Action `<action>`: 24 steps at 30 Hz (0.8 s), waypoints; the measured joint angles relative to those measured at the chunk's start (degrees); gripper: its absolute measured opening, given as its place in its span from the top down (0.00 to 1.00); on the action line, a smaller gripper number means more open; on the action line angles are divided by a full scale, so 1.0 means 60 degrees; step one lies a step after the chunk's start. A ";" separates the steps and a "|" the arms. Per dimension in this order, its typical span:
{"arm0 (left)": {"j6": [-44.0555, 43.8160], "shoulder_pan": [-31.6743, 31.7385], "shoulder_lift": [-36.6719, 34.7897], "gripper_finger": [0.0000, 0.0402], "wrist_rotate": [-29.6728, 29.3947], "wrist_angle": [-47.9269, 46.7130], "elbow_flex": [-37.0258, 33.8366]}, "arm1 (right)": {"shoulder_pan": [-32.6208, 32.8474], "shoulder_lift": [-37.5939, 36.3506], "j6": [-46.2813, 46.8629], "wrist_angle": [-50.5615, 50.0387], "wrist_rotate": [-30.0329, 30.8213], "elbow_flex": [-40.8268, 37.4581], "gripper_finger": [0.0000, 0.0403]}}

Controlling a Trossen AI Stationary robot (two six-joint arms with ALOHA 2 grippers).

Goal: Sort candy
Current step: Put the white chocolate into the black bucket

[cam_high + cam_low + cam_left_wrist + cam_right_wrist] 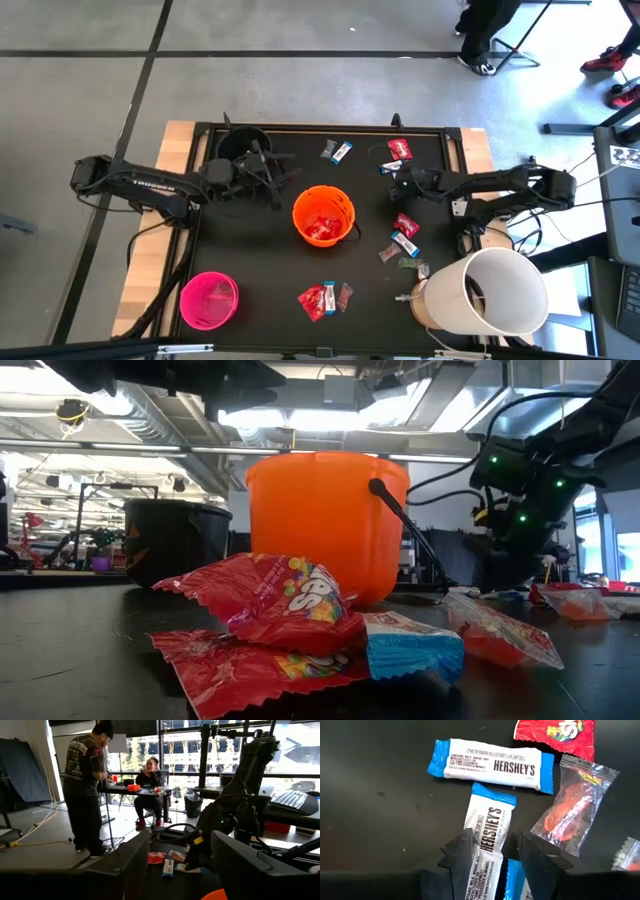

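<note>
Candy lies scattered on the black table (260, 260): red packets and blue-and-white bars (322, 298) near the front edge, more (404, 236) at the right, others (337, 151) at the back. My right gripper (495, 862) is open and slants down over a blue-and-white bar (487, 832); its fingers stand on either side of the bar's near end without touching it. My left gripper (180, 870) is open and empty. It points level, between the black bucket (243, 148) and the orange bucket (323, 215).
A second blue-and-white bar (492, 765), a red packet (557, 731) and a clear wrapper with orange candy (570, 810) lie close to the right gripper. A pink bucket (208, 300) stands at the front left and a large white bucket (490, 292) at the front right. People show beyond the table.
</note>
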 joint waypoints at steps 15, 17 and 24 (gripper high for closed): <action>-0.0447 -0.0189 0.0000 0.49 -0.0045 -0.0251 0.0000 | -0.0012 -0.0019 -0.0455 0.0865 -0.0860 -0.0066 0.60; -0.0467 -0.0189 0.0000 0.49 -0.0056 -0.0335 0.0000 | -0.0011 -0.0021 -0.0720 0.0881 -0.0860 -0.0066 0.60; -0.0506 -0.0185 0.0000 0.49 -0.0467 -0.0505 0.0000 | -0.0004 -0.0029 -0.1301 0.0945 -0.0855 -0.0066 0.71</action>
